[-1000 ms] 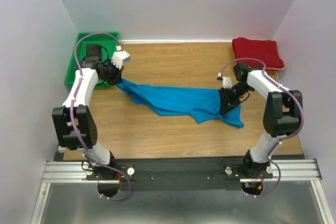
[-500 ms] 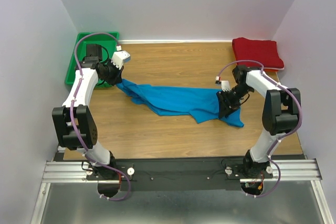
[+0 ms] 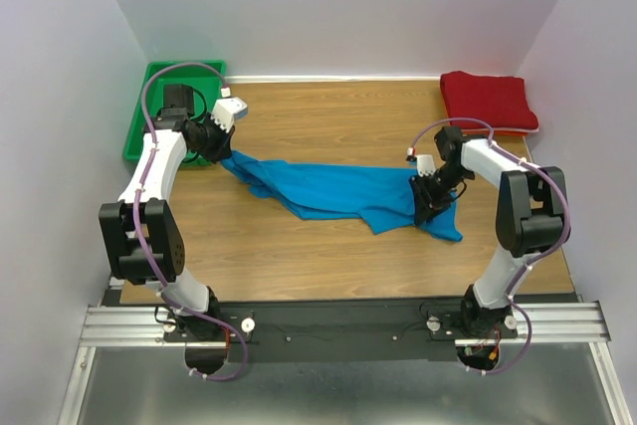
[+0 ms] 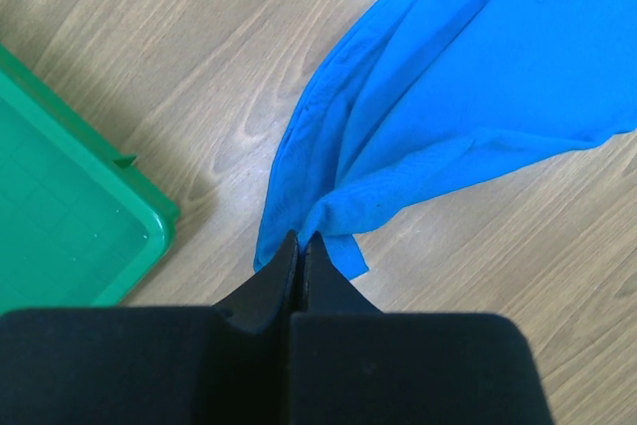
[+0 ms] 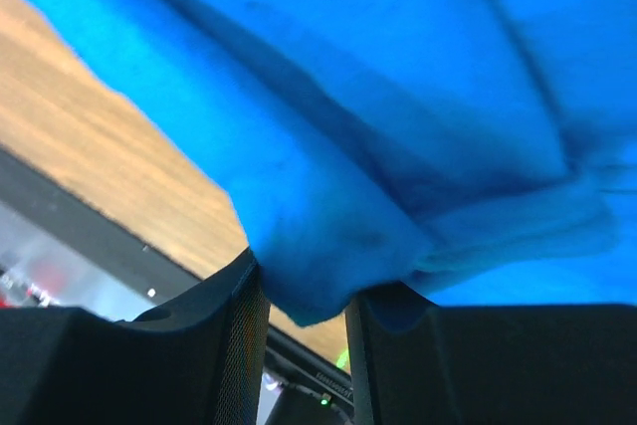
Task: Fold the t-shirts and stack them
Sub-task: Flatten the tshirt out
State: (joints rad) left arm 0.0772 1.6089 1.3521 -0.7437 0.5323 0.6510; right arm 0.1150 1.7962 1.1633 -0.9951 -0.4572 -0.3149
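Robot lab — white walls (image 3: 328,7), aluminium rail (image 3: 587,323)

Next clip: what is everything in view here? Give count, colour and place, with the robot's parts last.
blue t-shirt: one, bright blue, stretched out partly folded over across the middle of the table
red t-shirt: one, dark red, folded, far right corner
green tray: one, green, far left corner
table: one, brown wood grain, under everything
left arm, right arm: two, white and black, bases at the near edge
left gripper: one, black, shut on the blue t-shirt's left end
right gripper: one, black, fingers either side of bunched blue cloth at the right end; grip unclear
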